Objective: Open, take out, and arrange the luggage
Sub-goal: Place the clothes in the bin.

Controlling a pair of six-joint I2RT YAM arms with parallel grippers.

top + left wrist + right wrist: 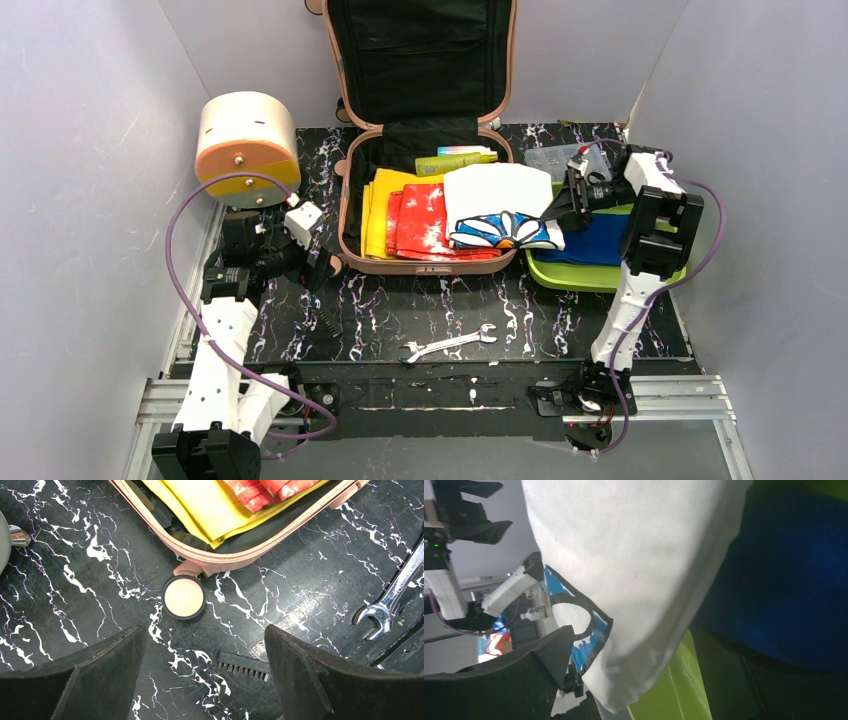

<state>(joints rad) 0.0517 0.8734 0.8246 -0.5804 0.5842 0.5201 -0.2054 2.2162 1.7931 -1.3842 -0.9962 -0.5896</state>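
From above, the luggage (pixel 430 266) is seen lying open in the middle of the tabletop (pixel 560 330). Its long axis runs away from the arm bases, and its lid is propped against the back wall. A yellow cloth (pixel 378 205) and a red cloth (pixel 420 225) are packed in the base. A white cloth (pixel 495 190) is draped over the right rim toward the tray (pixel 570 275), on which a blue cloth (pixel 595 245) is laid. The right gripper (pixel 560 205) is placed at the white cloth's right edge, so the luggage lies to its left. The right arm is judged much the nearer to that cloth. The left gripper (pixel 325 270) is held raised off the luggage's near left corner.

In the left wrist view, the left gripper's jaws are seen wide apart, with a small black comb-like strip on the tabletop between them. A wheel (pixel 184 596) is just ahead, the luggage's rim lies beyond it, and a wrench (pixel 395 592) is off to the right.

In the right wrist view, the jaws are likewise seen spread wide, with the white cloth hanging across the gap (no pinch on it can be made out). The tray and blue cloth are seen behind it. The cloth's way out of the luggage is judged to lie rightward, over the rim to the tray.
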